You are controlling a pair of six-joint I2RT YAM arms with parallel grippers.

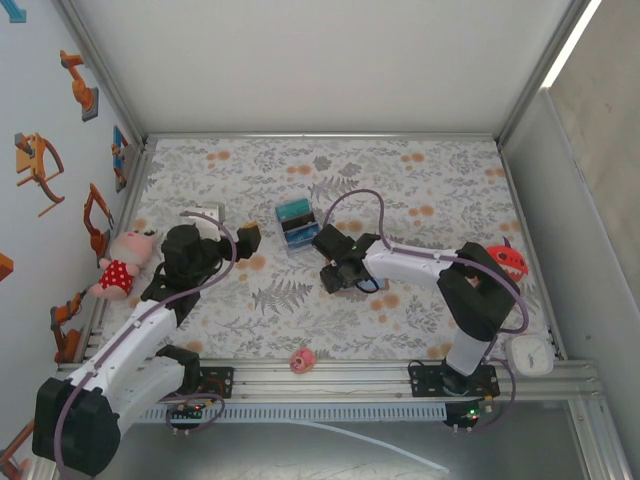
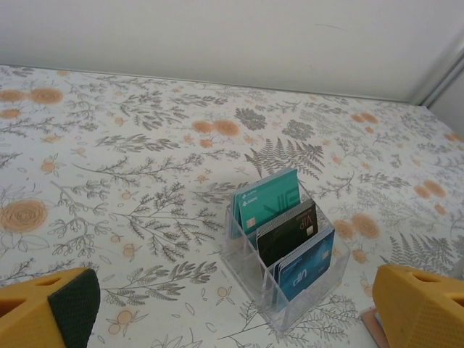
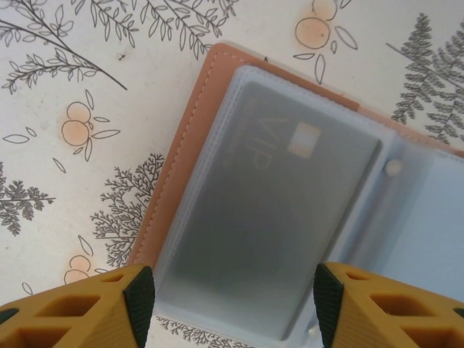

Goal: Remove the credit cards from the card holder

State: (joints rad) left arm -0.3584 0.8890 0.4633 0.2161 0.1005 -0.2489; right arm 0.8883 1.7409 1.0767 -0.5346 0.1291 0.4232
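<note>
- While it lies spread open and flat on the floral worktop [image 3: 65,181], the card holder [image 3: 177,174] shows its stitched tan-brown edge and a cloudy clear pocket in the right wrist view.
- Inside that pocket sits a dark credit card [image 3: 275,217], with "VIP" lettering and a chip showing through the plastic. A second, paler pocket lies past a small stud to the right.
- The right claw [image 3: 232,301] hangs directly over the pocket. Its yellow fingers [image 3: 80,312] are spread wide, the pocket's near edge lies between them, and the dark pads grip nothing.
- Seen from above, this claw is near the middle of the worktop, just near-right of a clear card stand [image 1: 297,222].
- The stand holds three more cards upright in stepped slots: a teal card [image 2: 270,203] at the back, a black card [image 2: 288,230] in the middle and a blue card [image 2: 304,270] in front.
- The left claw [image 2: 232,312] faces the stand from nearby, its jaws wide apart and empty. From above it sits just left of the stand.
- Further out, a small pink toy [image 1: 303,359] lies at the near edge, a plush doll [image 1: 122,262] at the left edge and a red toothy toy [image 1: 505,260] at the right edge.
</note>
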